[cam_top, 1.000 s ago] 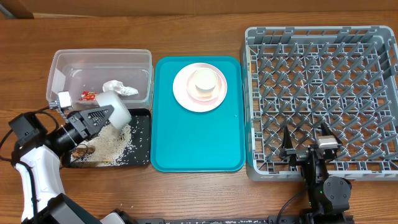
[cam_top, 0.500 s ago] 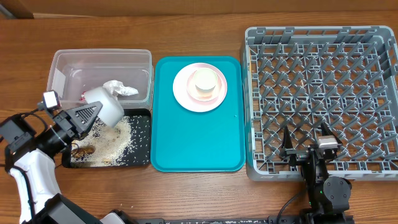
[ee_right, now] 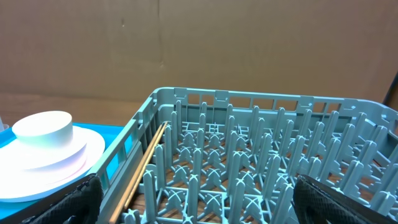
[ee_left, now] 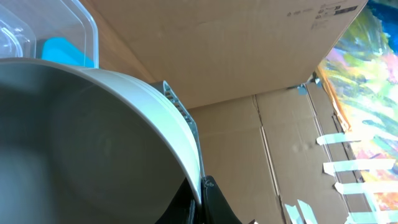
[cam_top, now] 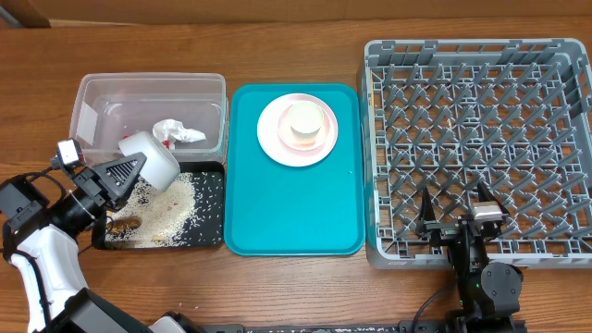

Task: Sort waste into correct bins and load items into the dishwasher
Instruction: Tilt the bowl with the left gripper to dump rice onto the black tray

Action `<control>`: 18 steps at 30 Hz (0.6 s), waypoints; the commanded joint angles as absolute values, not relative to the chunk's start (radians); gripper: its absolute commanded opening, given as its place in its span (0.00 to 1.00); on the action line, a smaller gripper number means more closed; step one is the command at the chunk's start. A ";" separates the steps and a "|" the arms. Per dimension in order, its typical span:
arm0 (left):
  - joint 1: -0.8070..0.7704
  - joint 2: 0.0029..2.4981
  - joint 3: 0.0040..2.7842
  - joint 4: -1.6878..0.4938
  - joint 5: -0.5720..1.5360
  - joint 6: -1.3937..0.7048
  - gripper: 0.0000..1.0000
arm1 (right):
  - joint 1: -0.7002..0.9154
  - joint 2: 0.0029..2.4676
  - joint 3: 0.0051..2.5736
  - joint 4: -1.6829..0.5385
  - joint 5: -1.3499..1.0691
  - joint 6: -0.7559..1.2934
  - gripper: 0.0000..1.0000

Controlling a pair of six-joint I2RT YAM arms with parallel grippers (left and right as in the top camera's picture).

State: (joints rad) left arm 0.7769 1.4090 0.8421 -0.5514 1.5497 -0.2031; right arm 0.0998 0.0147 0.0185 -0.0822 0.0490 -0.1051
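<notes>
Overhead: my left tool (cam_top: 139, 166) is pinched on the rim of the small white bowl (cam_top: 153, 157) and holds it tipped on its side, off the tabletop (cam_top: 277, 287). Directly beneath this tool sits the black tray (cam_top: 215, 199), with rice scraps (cam_top: 171, 208) heaped in it. Just past the bowl is the clear tub (cam_top: 148, 88), and the crumpled tissue (cam_top: 178, 131) lies inside it. My right tool (cam_top: 453, 199) hangs with its 2 fingers spread wide over the near edge of the dish rack (cam_top: 481, 102), gripping nothing. Well off to that tool's left, the plate (cam_top: 268, 139) rests on the teal tray (cam_top: 287, 213), with the small white cup (cam_top: 305, 123) on top.

Left wrist: the bowl's (ee_left: 74, 143) hollow fills the space in front of my tool, and 2 dark fingers pinch its rim. Beyond it are a corner of the clear tub (ee_left: 74, 18) and cardboard (ee_left: 217, 50).

Right wrist: my right tool (ee_right: 196, 186) is spread, with a finger at each lower corner. The dish rack (ee_right: 249, 155) lies straight ahead below it. The plate (ee_right: 62, 165) and cup (ee_right: 43, 127) sit to its left.
</notes>
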 commanded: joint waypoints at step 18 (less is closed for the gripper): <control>0.406 1.302 0.927 -0.598 1.106 -0.381 0.04 | 0.105 0.003 0.008 -0.078 0.047 -0.105 1.00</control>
